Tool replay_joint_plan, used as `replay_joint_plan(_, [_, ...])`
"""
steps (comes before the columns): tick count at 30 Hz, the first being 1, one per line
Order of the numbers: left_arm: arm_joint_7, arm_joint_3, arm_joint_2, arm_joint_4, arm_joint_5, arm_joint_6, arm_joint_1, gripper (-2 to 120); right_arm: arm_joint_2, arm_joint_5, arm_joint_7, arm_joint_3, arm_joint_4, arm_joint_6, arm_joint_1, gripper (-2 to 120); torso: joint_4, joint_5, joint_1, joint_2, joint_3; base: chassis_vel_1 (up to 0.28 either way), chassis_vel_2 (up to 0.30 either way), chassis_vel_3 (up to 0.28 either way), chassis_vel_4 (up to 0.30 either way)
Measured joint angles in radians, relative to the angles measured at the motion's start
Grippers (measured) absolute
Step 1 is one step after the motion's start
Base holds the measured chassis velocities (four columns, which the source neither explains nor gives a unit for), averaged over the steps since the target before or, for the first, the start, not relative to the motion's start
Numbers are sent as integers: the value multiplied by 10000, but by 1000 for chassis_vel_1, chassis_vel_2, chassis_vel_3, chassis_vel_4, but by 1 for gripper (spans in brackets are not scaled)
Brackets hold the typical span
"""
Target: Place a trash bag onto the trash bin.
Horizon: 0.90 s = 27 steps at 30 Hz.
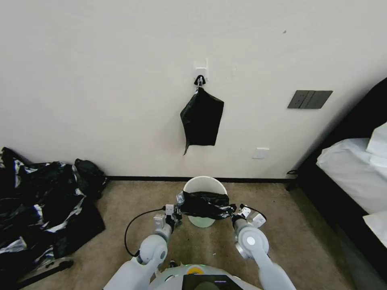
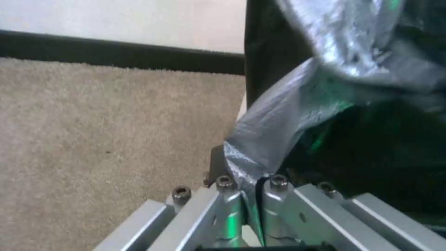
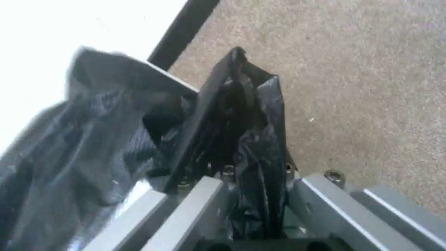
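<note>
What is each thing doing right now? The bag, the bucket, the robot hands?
Thin glossy black plastic trash bag: stretched between both grippers, across the bin's near side.
Small round cream-white plastic trash bin: upright on the carpet, unlined at the back.
Left gripper: fingers shut on the bag.
Right gripper: fingers shut on the bag.
Black bag bundle: hanging from the wall hook.

Beige carpet (image 1: 306,225) carries the trash bin (image 1: 201,185) and black plastic heap (image 1: 44,201).
</note>
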Motion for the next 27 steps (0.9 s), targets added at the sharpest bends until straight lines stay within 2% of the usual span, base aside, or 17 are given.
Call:
replay_joint_plan(2, [0,0,0,0,0,0,0,0,0,0,0,0,0,0,0,0,0,0,0,0,0,0,0,0,0])
replay_joint_plan(5, [259,12,-303,747,180,-133,-281,0,34,-56,-284,-83,-492,-103,114,0,0,1,0,0,1,0,0,0,0])
replay_joint_plan(15, [709,91,-1034,1942,480,-521,-1019,0,453,-740,-1175,-235,-1290,-134,606,0,-1,-1,0,0,1,0,0,0,0])
replay_joint_plan(16, [710,71,-1092,2041,484,-548,-1051,0,466,-877,-1196,-292,-1320,-218,604,3,-1,-1,0,0,1,0,0,0,0])
replay_joint_plan(17, [710,71,-1092,2041,484,-548,-1051,0,466,-877,-1196,-292,-1320,-218,604,3,-1,-1,0,0,1,0,0,0,0])
replay_joint_plan(20, [706,-32,-1006,1640,555,-532,-720,3,281,-1254,-1207,-395,-897,-697,229,17,-1,0,0,0,1,0,0,0,0])
replay_joint_plan(21, [706,-32,-1006,1640,555,-532,-720,3,281,-1254,-1207,-395,-897,-697,229,17,-1,0,0,0,1,0,0,0,0])
replay_joint_plan(25, [655,-202,-646,514,873,-535,141,23,-73,-1937,-867,-546,134,-801,-343,37,0,0,0,0,0,0,0,0,0])
replay_joint_plan(26, [655,-202,-646,514,873,-535,141,23,-73,-1937,-867,-546,134,-801,-343,37,0,0,0,0,0,0,0,0,0])
replay_joint_plan(27, [642,-243,-560,252,976,-537,324,28,-127,-2087,-758,-560,321,-800,-422,41,0,-1,0,0,-1,0,0,0,0])
